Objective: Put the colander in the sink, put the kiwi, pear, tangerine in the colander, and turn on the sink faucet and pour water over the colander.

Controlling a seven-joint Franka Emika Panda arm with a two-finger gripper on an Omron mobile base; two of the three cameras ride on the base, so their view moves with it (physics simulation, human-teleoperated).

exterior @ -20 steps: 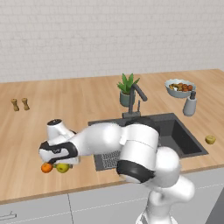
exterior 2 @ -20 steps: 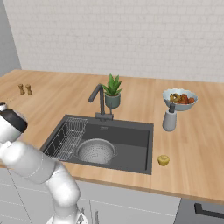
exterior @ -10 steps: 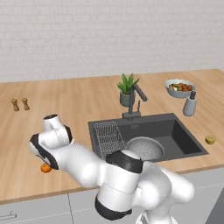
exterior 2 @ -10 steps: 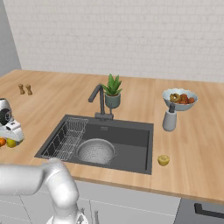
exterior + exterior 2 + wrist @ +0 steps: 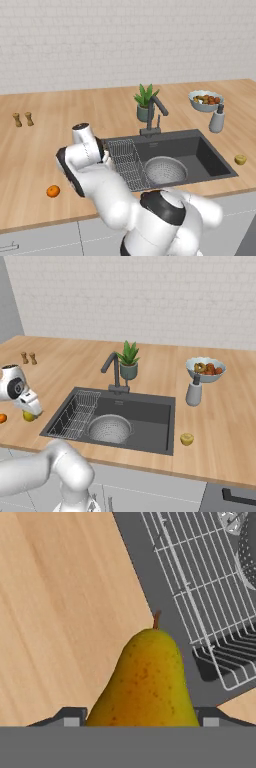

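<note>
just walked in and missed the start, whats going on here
The arm is carrying the pear between its gripper fingers, above the counter's edge beside the sink. The colander already sits in the sink, with no fruit in it. The tangerine lies on the counter left of the sink, the kiwi on the right. No water shows at the faucet.

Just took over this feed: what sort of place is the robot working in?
A kitchen counter, rendered: a wooden worktop with a recessed dark sink and faucet, a fruit bowl, and the tool holding a pear.
</note>
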